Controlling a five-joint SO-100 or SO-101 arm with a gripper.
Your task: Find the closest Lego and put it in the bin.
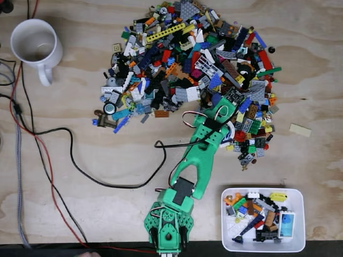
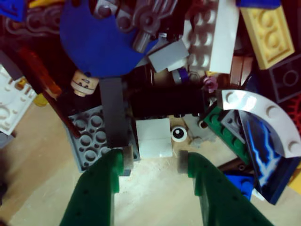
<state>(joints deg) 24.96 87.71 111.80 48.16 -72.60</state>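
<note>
Wrist view: pincer (jaws apart) before light-grey Lego.

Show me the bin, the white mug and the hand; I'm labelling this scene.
bin [image 1: 300, 194]: fixed view, top right rim.
white mug [image 1: 54, 54]: fixed view, right outer wall.
hand [image 2: 150, 159]: wrist view, midway between its green fingertips, open at the pile's edge.

table: pale matt plywood, visible grain | Lego pile: glossy hard plastic | bin: smooth white plastic | mug: glazed white | gripper: matt green plastic
</note>
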